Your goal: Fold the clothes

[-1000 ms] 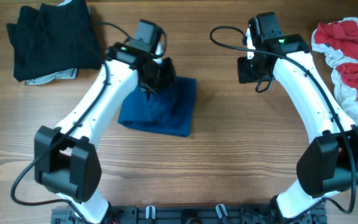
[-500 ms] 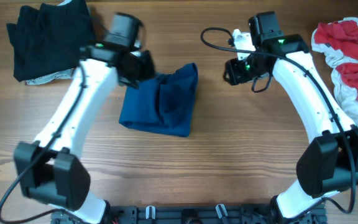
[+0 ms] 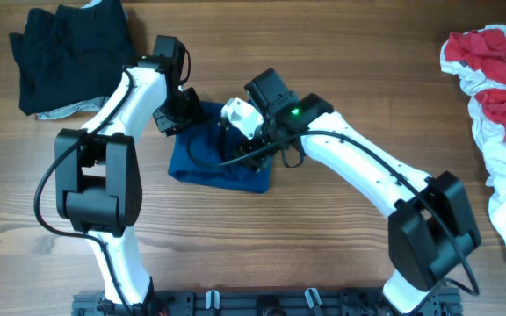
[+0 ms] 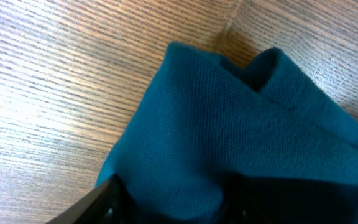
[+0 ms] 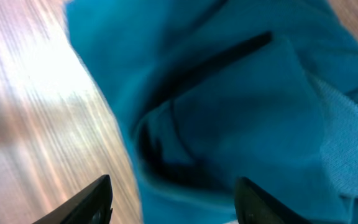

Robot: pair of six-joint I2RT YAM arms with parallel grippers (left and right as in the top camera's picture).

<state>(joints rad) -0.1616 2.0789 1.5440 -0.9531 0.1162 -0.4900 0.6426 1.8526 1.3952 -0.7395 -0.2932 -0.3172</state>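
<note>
Two robot arms lean over a folded blue shirt point(image 3: 213, 171) on a wooden desk point(image 3: 323, 250). The left hand point(image 3: 172, 118) sits at one corner of the shirt, with the right hand point(image 3: 242, 147) just beside it over the cloth. A black garment point(image 3: 68, 53) lies beyond the left hand, a red-and-white garment point(image 3: 490, 79) well apart from the right hand.

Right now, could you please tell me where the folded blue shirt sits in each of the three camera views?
Overhead: the blue shirt lies left of centre, partly under the ends of both arms.
Left wrist: the shirt fills the right and lower part.
Right wrist: the shirt fills the centre and right.
Shared landmark: the wooden table, bare along the left side of both wrist views.
</note>
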